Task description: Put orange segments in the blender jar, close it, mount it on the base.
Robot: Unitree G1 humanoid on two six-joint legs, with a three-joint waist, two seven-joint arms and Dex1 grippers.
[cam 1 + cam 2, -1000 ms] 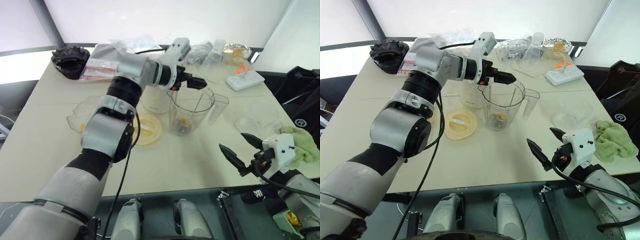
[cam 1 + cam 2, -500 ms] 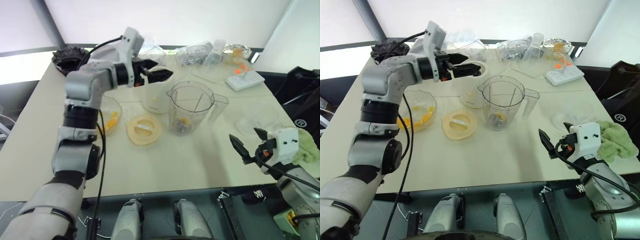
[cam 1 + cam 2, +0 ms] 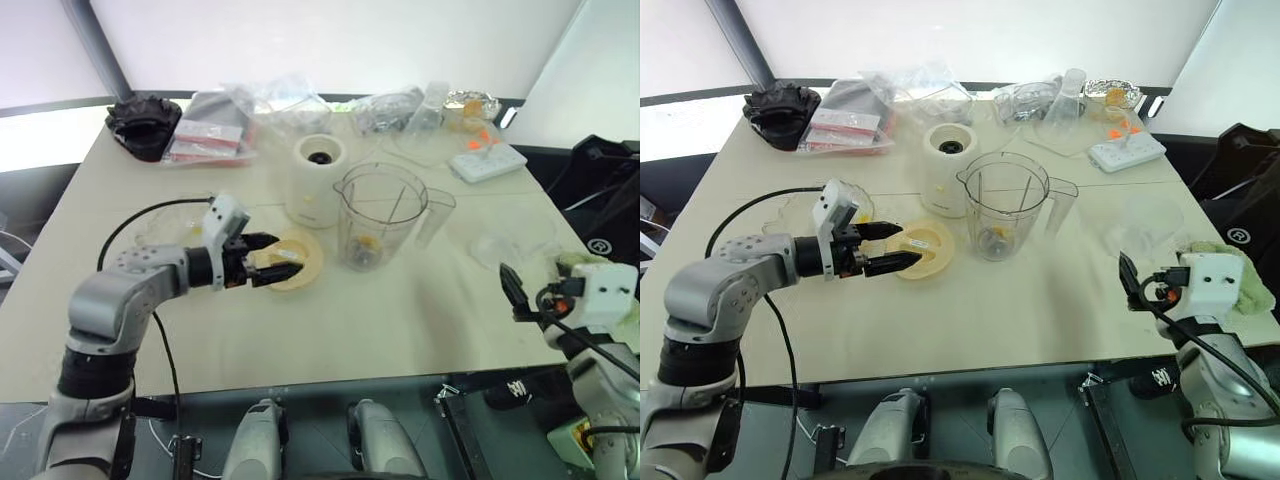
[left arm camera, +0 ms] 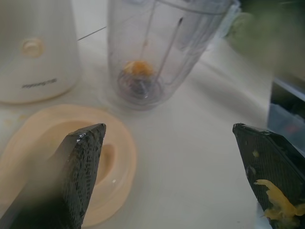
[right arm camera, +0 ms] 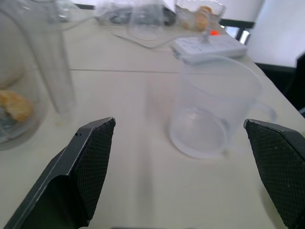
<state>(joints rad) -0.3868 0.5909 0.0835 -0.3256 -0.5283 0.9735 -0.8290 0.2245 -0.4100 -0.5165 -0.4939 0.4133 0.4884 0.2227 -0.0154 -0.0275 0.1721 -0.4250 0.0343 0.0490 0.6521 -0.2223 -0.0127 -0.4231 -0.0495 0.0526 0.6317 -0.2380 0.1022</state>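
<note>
A: Where does the jar point(image 3: 1005, 205) stand?

B: Upright on the table point(image 3: 980, 300), near the middle, its lid off. The base point(image 3: 946, 170) stands just beside it on its far left side, dark socket up, nothing mounted on it.

A: Any fruit in the jar?

B: Yes, an orange segment point(image 4: 137, 67) lies at the bottom by the blade hub. More segments, I think, sit in the shallow glass bowl point(image 3: 800, 215) behind the left arm, though the arm hides most of it.

A: And the lid point(image 3: 920, 245)?

B: Flat on the table in front of the base, left of the jar. The left pincer point(image 3: 888, 247) hangs well above its near edge, pointing toward the jar.

A: Is that pincer grasping anything?

B: No. It is released, fingers point(image 4: 83, 167) spread wide, with nothing between them. One fingertip carries a smear of orange pulp. The lower finger does not touch the lid.

A: The right pincer point(image 3: 1127, 278)?

B: Also released and empty, fingers point(image 5: 90, 157) wide apart. It hovers at the near right edge of the table, well apart from the jar, pointing across the table at a small clear cup point(image 5: 217, 107). A green cloth point(image 3: 1240, 270) lies just behind that arm.

A: Anything else on the table?

B: At the far side, a white power strip point(image 3: 1127, 150), clear plastic bags point(image 3: 925, 85) and a black glove point(image 3: 780, 103).
</note>
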